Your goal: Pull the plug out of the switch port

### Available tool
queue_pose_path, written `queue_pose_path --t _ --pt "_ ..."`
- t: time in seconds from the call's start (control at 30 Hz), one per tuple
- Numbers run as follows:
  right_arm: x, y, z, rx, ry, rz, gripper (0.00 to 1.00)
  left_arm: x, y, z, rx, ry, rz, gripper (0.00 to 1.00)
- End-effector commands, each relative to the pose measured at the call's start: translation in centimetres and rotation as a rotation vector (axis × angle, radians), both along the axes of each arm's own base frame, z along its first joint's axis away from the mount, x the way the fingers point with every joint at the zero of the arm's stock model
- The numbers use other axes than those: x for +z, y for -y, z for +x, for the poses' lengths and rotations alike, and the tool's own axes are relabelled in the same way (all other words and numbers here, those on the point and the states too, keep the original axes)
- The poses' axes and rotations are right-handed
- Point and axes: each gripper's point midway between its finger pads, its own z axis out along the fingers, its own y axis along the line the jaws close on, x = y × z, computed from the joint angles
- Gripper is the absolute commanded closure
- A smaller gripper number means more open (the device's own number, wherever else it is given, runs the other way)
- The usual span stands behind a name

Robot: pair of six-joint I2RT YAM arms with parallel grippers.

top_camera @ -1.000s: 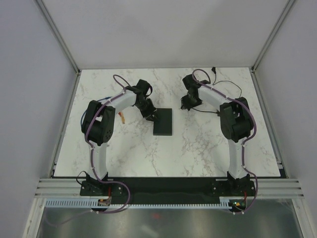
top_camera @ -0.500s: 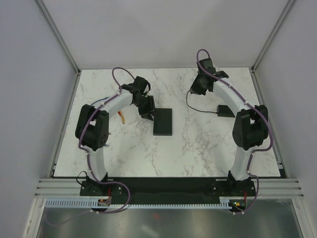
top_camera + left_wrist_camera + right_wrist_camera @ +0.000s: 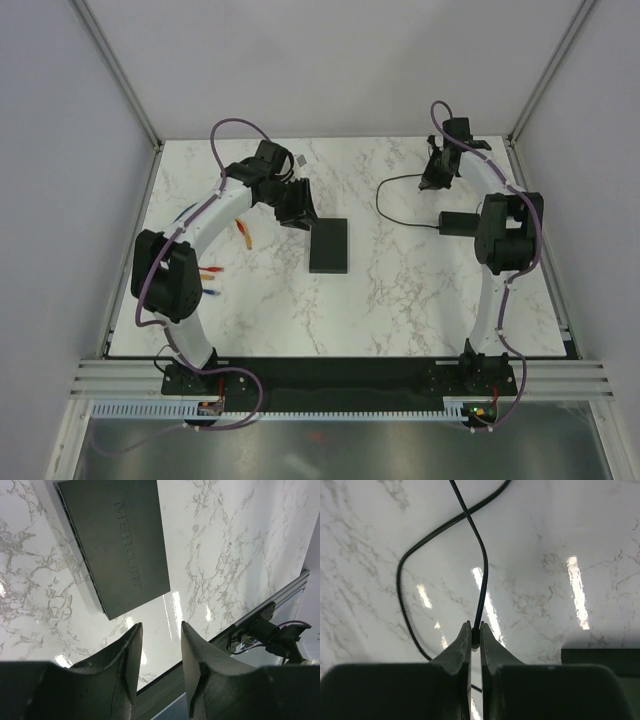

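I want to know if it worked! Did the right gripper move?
Yes. The right gripper went away from the switch, toward the far right, holding the cable.

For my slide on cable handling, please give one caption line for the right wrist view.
Right jaws pinch a thin black cable over a white marble table, its slack curving left.

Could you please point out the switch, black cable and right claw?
switch (image 3: 117,545): left wrist view, top face.
black cable (image 3: 485,570): right wrist view, straight run.
right claw (image 3: 475,630): right wrist view, between fingertips.
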Motion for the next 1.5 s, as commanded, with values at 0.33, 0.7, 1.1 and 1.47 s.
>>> queue_pose_path --t 0.33,0.7,1.1,1.47 --pt "-3.8 3.3 4.0 -0.047 -0.037 -0.116 0.85 2.1 -1.5 -0.6 -0.070 0.066 0.020 0.55" --pt "-1.9 4.1 3.0 -0.043 -0.045 -0.160 0.48 1.4 -1.5 -0.7 -0.049 0.022 0.018 0.53" --pt "3.8 -5.9 -5.4 0.193 0.008 -0.003 0.07 -0.2 -1.8 -1.5 0.031 -0.009 0.045 0.31" --pt "-0.6 -5.0 -15.5 0.230 -0.140 -0.051 0.02 -1.8 -2.3 -3.9 0.015 -0.014 0.082 0.23"
